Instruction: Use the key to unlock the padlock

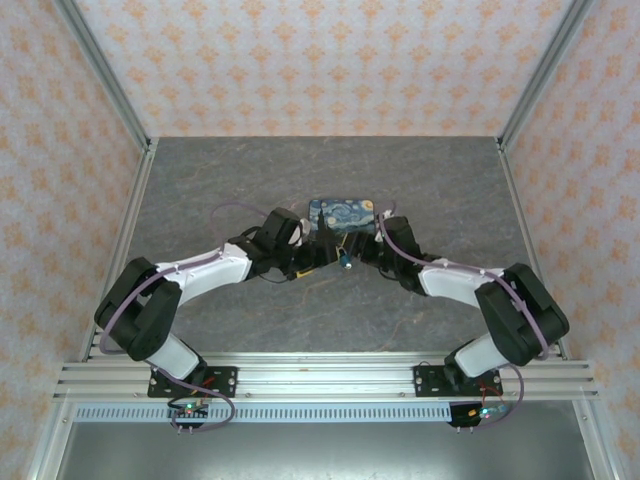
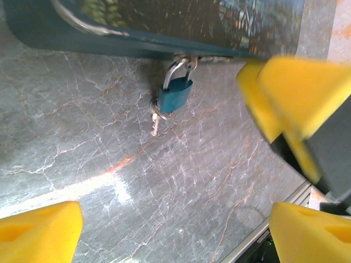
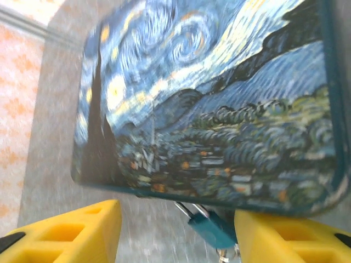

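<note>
Left gripper (image 2: 175, 233) spread wide, yellow foam pads empty, above veined grey stone table (image 2: 82, 115).
Teal padlock (image 2: 174, 94) hangs from the shut painted tin (image 3: 219, 98), silver key (image 2: 155, 125) at its base; right gripper (image 3: 175, 233) pads apart, padlock beyond their tips.

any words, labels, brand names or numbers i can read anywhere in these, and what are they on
No readable text anywhere.
On the box: only a swirling night-sky painting printed on the lid, no words.
On the padlock: plain teal body, no brand or number legible.
On the key: too small and blurred to read any stamp.
</note>
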Robot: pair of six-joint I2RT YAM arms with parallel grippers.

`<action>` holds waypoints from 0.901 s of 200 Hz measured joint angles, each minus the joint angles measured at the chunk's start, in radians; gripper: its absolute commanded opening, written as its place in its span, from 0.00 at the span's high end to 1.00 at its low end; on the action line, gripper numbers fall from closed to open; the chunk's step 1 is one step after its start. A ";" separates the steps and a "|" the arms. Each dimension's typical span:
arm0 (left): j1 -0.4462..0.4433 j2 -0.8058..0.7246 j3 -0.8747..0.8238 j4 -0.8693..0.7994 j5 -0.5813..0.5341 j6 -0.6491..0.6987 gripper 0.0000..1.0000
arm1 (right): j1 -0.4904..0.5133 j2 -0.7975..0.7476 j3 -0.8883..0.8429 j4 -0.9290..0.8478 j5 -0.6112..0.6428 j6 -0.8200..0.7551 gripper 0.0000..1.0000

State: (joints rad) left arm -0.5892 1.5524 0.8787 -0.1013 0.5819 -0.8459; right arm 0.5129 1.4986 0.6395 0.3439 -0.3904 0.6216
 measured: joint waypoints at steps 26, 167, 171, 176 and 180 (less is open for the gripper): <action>0.001 0.000 0.031 -0.021 -0.029 0.000 0.10 | -0.048 0.055 0.094 -0.007 -0.027 -0.026 0.45; 0.066 0.007 0.100 -0.045 -0.068 0.008 0.09 | -0.041 0.135 0.024 -0.036 -0.079 -0.157 0.49; 0.066 0.008 0.100 -0.045 -0.068 0.008 0.09 | -0.039 0.139 0.028 -0.040 -0.079 -0.160 0.49; 0.066 0.010 0.100 -0.045 -0.067 0.007 0.08 | -0.035 0.146 0.033 -0.042 -0.078 -0.165 0.50; 0.066 0.011 0.100 -0.045 -0.068 0.007 0.09 | -0.033 0.152 0.037 -0.043 -0.079 -0.170 0.50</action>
State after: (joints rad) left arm -0.5232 1.5631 0.9791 -0.1463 0.5144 -0.8387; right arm 0.4797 1.6508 0.6762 0.3012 -0.4690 0.4515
